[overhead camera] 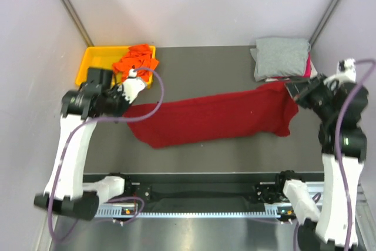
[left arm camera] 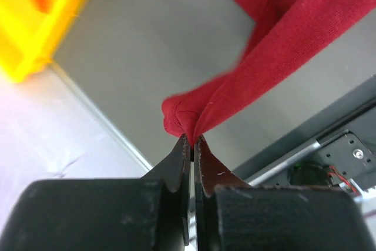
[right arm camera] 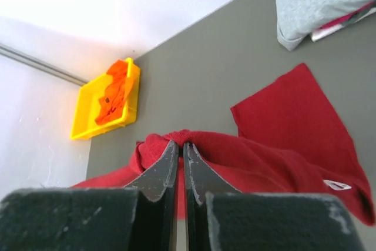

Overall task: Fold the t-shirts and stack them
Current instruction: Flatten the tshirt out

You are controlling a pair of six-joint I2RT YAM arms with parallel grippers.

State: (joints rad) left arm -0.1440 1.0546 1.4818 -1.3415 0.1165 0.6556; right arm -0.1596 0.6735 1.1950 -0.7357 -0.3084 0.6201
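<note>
The dark red t-shirt (overhead camera: 211,116) is stretched across the middle of the table between my two grippers. My left gripper (overhead camera: 124,107) is shut on its left end; the left wrist view shows the cloth (left arm camera: 247,80) pinched at the fingertips (left arm camera: 192,139). My right gripper (overhead camera: 292,91) is shut on its right end, with the red cloth (right arm camera: 264,157) bunched over the fingertips (right arm camera: 181,143). The orange t-shirt (overhead camera: 136,58) lies in the yellow tray. The light grey t-shirt (overhead camera: 281,57) is folded at the back right, on top of the pink one (overhead camera: 307,71).
The yellow tray (overhead camera: 94,63) stands at the back left corner, close behind my left gripper. It also shows in the right wrist view (right arm camera: 88,119). A black rail (overhead camera: 205,192) runs along the near edge by the arm bases.
</note>
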